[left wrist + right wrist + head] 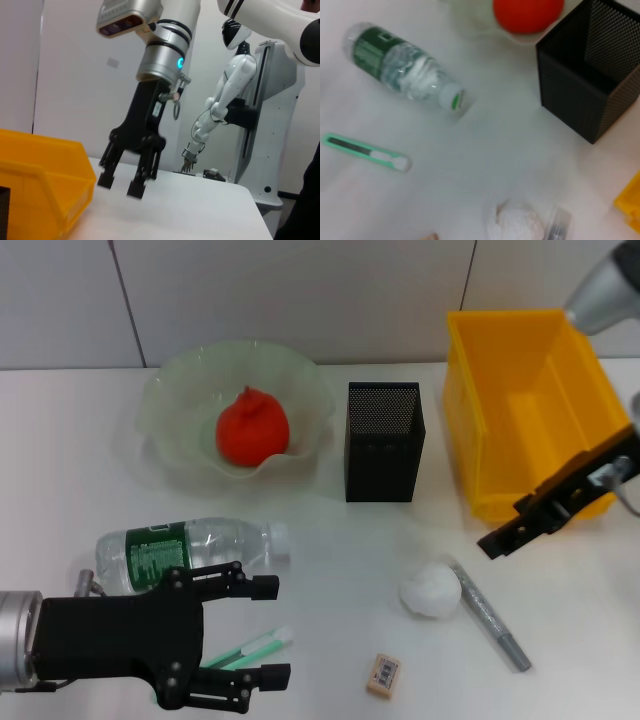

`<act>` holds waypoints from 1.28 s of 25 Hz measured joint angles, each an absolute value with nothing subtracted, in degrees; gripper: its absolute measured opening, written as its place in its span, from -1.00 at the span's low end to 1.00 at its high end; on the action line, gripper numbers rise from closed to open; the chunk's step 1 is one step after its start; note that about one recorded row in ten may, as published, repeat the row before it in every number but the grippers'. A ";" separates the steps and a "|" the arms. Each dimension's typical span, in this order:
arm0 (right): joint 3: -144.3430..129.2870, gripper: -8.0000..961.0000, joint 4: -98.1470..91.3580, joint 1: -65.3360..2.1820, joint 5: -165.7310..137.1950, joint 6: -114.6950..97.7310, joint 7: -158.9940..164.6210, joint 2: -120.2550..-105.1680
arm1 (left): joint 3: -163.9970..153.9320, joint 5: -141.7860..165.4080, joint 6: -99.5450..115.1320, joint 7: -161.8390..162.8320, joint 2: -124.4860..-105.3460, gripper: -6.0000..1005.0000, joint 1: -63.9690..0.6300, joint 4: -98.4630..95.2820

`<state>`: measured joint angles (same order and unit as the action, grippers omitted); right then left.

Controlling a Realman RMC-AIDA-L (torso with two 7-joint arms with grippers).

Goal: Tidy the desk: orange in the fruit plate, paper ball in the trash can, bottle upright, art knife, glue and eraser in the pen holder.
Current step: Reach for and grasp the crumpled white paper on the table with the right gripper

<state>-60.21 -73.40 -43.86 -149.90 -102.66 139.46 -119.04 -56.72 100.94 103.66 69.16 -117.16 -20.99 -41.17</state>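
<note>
Both hands are hanging open: left hand over the art knife beside the lying bottle; right hand near the yellow trash can. Orange is sitting in the fruit plate.

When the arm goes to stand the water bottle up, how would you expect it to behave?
The bottle lies on its side, round-bodied, so a nudge would probably roll it. It looks like clear thin plastic, likely to dent and slip under a hard squeeze. The open left gripper hovers just in front of it.
</note>
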 joint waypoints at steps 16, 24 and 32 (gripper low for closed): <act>-78.02 0.68 -63.09 -44.57 -146.24 -88.91 143.25 -119.46 | -56.78 101.09 101.36 69.00 -117.32 0.72 -20.57 -40.62; -80.18 0.68 -59.80 -45.02 -146.00 -85.97 143.13 -119.47 | -56.78 101.16 100.35 68.23 -117.40 0.72 -20.75 -39.38; -81.31 0.68 -57.88 -45.11 -144.01 -84.23 142.46 -119.49 | -56.77 101.17 99.78 68.20 -117.64 0.72 -20.69 -39.37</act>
<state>-81.31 -57.88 -45.11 -144.01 -84.23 142.46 -119.49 -56.77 101.17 99.78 68.20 -117.64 -20.69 -39.37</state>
